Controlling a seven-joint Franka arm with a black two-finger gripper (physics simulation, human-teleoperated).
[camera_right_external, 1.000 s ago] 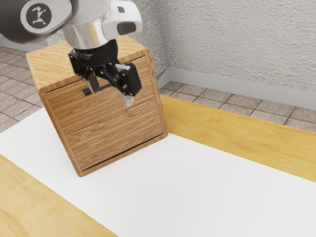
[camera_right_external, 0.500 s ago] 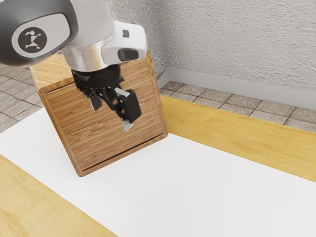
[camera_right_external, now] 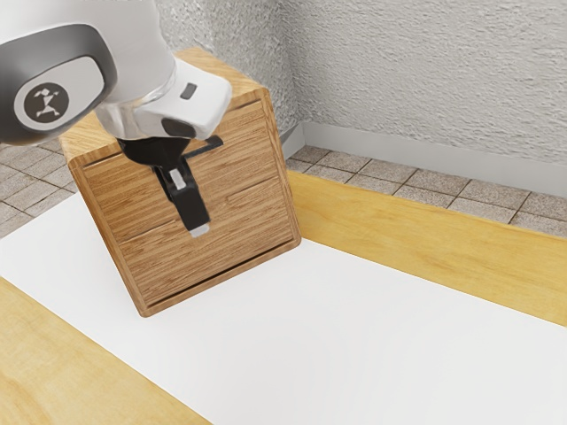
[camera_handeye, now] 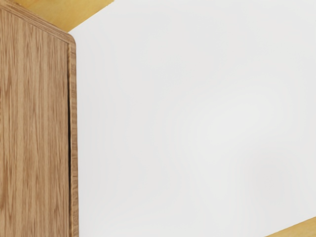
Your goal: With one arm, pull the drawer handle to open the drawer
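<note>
- The wooden drawer cabinet (camera_right_external: 239, 204) stands on the white table top (camera_right_external: 372, 345), towards the exterior view's left and turned at an angle to the table's edges.
- Its face shows two drawer fronts, one above the other, with a thin seam between them.
- Both fronts look flush with the cabinet's frame, and no drawer stands out from it.
- The drawer handle (camera_right_external: 207, 144) is a thin black bar on the upper front, lying parallel to that front's top edge.
- One end of the bar is visible towards the exterior view's right, and the other end is hidden behind the arm's hand.
- The arm comes in from the exterior view's upper left, and its white wrist covers the cabinet's top corner.
- The black gripper (camera_right_external: 196, 223) hangs in front of the cabinet's face and points down, with its pale tip over the seam between the two fronts.
- It is seen edge-on, so I cannot tell whether the jaws are open or closed.
- They do not hold the handle.
- In the wrist view, the cabinet's wooden face (camera_handeye: 34, 128) with its rounded corner runs along one side, and the white table top (camera_handeye: 197, 123) spreads beside it.
- A light wooden border (camera_right_external: 425, 239) frames the white surface, and strips of it appear in the wrist view too (camera_handeye: 64, 9).
- Beyond the table are a tiled floor (camera_right_external: 496, 204) and a rough grey wall (camera_right_external: 425, 71).
</note>
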